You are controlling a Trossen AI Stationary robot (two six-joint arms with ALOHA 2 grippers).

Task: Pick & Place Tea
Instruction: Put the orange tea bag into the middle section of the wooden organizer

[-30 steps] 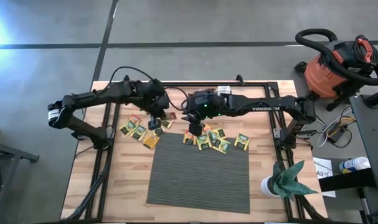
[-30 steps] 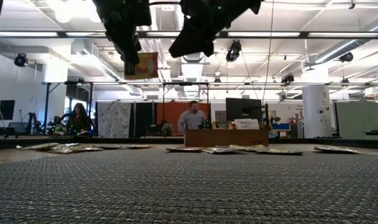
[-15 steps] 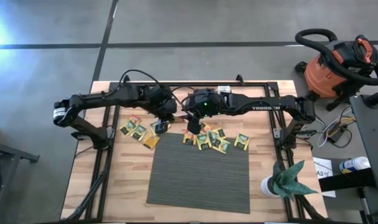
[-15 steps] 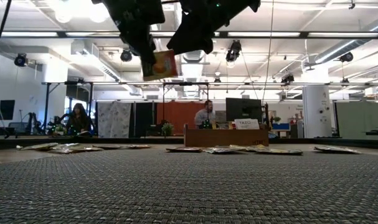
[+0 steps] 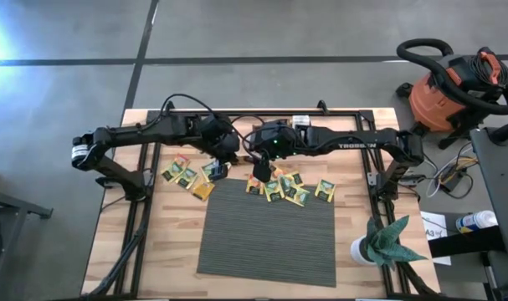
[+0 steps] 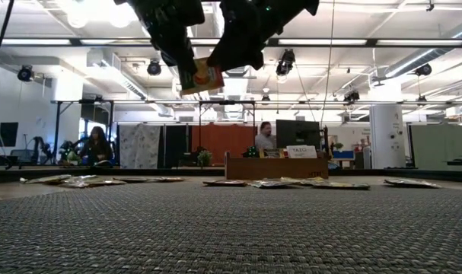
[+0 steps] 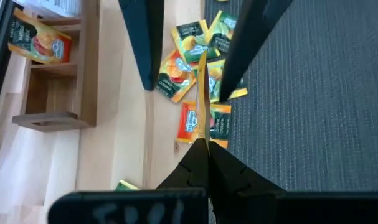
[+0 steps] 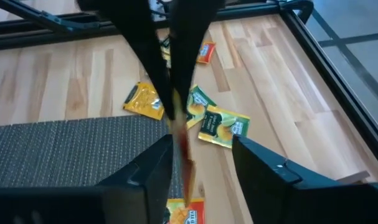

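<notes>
Two grippers (image 6: 186, 65) (image 6: 234, 57), one raised sachet (image 6: 202, 76)

The left tool (image 6: 186, 70) now hangs nearer the right tool (image 6: 238, 57) than a second ago, its orange sachet (image 6: 201, 76) carried along and tilted. The right tool's fingers stand wider apart (the sachet sits edge-on between them). In the room behind, a person (image 6: 265, 138) is farther right.

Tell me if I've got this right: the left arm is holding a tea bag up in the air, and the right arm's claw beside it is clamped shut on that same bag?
Not quite. The right gripper is open around the tea bag, as the right wrist view shows. The left gripper does hold it in the air.
</notes>
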